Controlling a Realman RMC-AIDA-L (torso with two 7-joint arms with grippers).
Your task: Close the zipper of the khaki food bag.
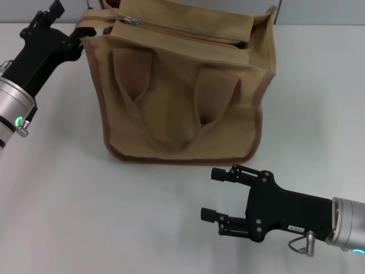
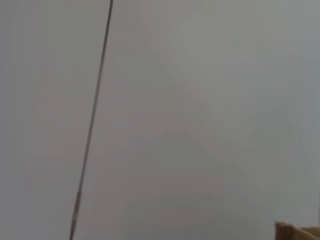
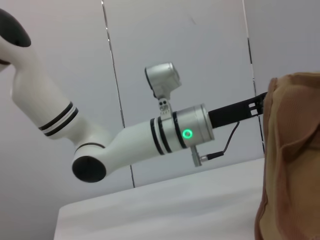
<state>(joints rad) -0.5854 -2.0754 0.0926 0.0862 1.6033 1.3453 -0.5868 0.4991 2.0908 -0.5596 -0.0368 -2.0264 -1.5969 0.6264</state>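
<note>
One boxy tan canvas food bag (image 1: 182,97) with darker brown edge trim stands upright toward the far side of the white bench (image 1: 68,217), its one loop handle (image 1: 171,103) hanging flat against the near face. Along the top panel runs the single khaki-taped zipper (image 1: 188,29), and its small silver metal pull tab (image 1: 133,21) sits at the bag's left end; the teeth look drawn together from there along much of the line, though the far right end near the corner is too shadowed to call. The left tool (image 1: 85,35) is up at the bag's top left corner, right against the brown trim strap, and it is still open, not clenched on the fabric. The right tool (image 1: 219,195) hovers low over the bench just in front of the bag, fingers spread wide and holding nothing. My read: the left arm is about to grip the strap at the bag's end while the right has yet to engage. The next move calls for the left tool to close on the strap, then for the right tool to rise over the top panel, pinch that small tab, and pull steadily along the line against the left's hold. Count: one bag, one zipper, one tab, one handle, two tools.
</note>
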